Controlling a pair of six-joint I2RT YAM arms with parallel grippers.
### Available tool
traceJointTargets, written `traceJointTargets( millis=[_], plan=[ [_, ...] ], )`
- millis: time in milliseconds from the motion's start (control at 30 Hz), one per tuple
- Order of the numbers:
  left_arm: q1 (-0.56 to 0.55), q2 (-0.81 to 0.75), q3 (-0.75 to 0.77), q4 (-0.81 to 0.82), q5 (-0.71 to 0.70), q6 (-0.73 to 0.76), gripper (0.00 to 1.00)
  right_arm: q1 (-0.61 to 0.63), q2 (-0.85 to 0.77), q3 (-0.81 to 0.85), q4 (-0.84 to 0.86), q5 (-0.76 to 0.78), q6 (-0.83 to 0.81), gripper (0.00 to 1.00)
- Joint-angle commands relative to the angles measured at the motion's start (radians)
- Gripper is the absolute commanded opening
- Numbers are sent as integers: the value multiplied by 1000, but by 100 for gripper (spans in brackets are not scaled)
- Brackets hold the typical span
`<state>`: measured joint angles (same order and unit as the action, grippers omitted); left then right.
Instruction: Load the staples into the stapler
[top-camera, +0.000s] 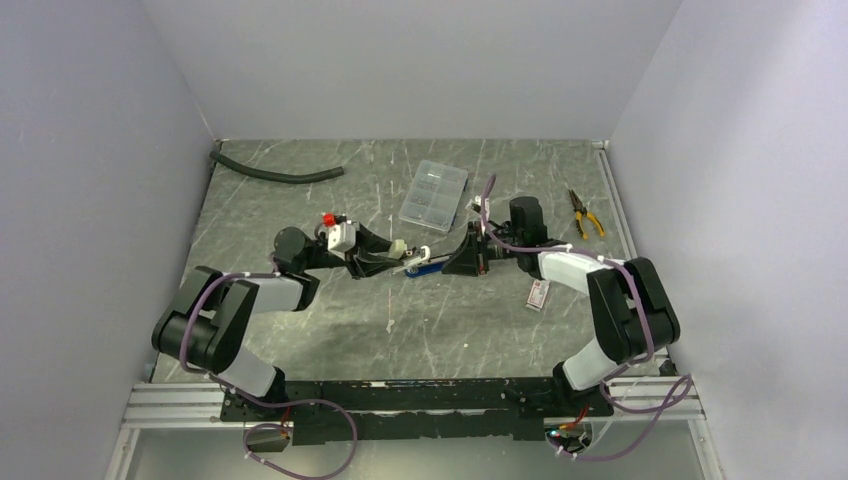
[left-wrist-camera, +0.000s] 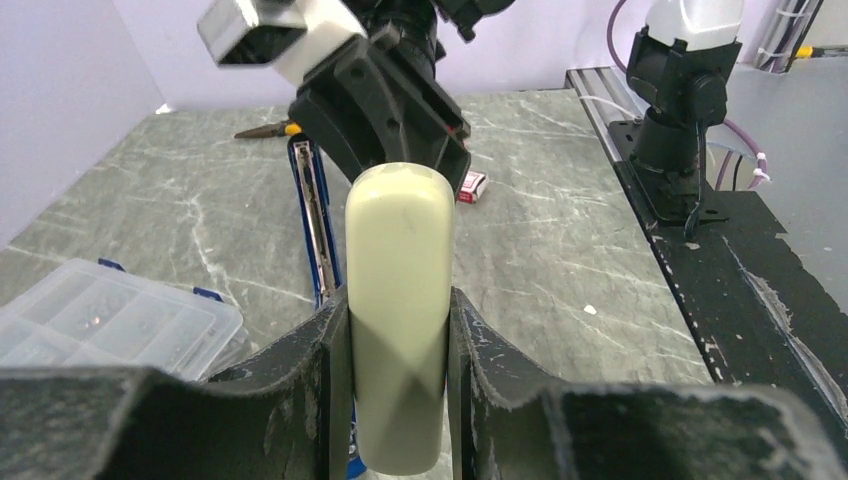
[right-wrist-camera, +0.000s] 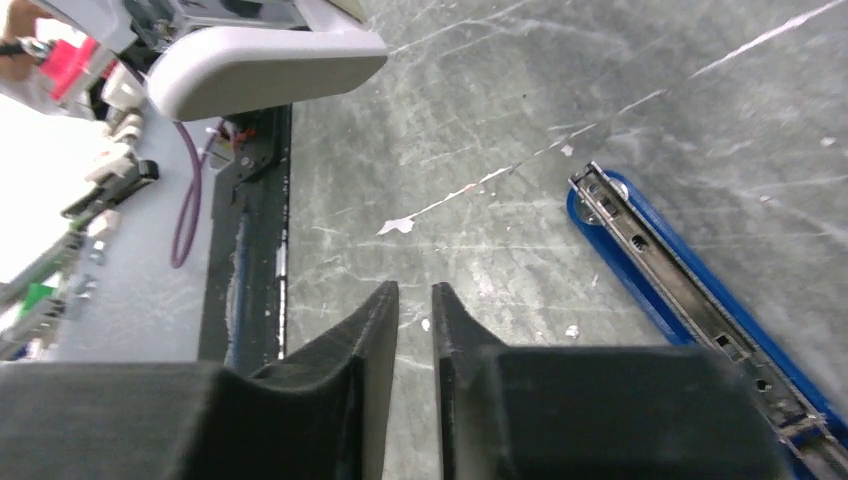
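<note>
- Grey marbled table (top-camera: 330, 330), plain white walls round it.
- left gripper (left-wrist-camera: 400, 300): fingers (left-wrist-camera: 330, 350) partly apart, clamped on both sides of the small cream stapler (left-wrist-camera: 400, 230) — held up in the air, apart from the blue thing on the table.
- blue thing lies flat on the table, metal channel facing up, between the two grippers.
- right gripper (right-wrist-camera: 412, 295): fingers (right-wrist-camera: 370, 330) closed to a thin slit, nothing seen between them — blue thing just to its side.
- staple box (top-camera: 540, 294), white with a red end, lies on the table near the right arm; strips too small to tell.
- compartment case (top-camera: 433, 195) and pliers (top-camera: 585, 213) sit further back.
</note>
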<state>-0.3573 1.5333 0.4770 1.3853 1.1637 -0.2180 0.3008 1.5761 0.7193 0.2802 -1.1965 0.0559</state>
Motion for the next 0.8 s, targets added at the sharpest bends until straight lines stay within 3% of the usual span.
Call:
traceJointTargets(
  millis=[0,67,100,133,433,767],
  plan=[
    [-1,-85,13,-139,-10,117,3,-5,-99,57,-76,25,-102,36],
    [-9,-136,36,-324,-36,237,3,-5,-126,67,-88,39,-84,61],
    [-9,-137,45,-345,-39,243,3,-6,-137,75,-90,45,-74,82],
    [-8,-132,51,-352,-47,241,3,-5,-141,86,-88,45,-60,97],
    [-55,-137,162,-720,-115,478,3,13,-23,237,-81,20,185,100],
    [-105,-142,203,-860,-193,605,3,70,82,253,-19,0,256,96]
  ],
)
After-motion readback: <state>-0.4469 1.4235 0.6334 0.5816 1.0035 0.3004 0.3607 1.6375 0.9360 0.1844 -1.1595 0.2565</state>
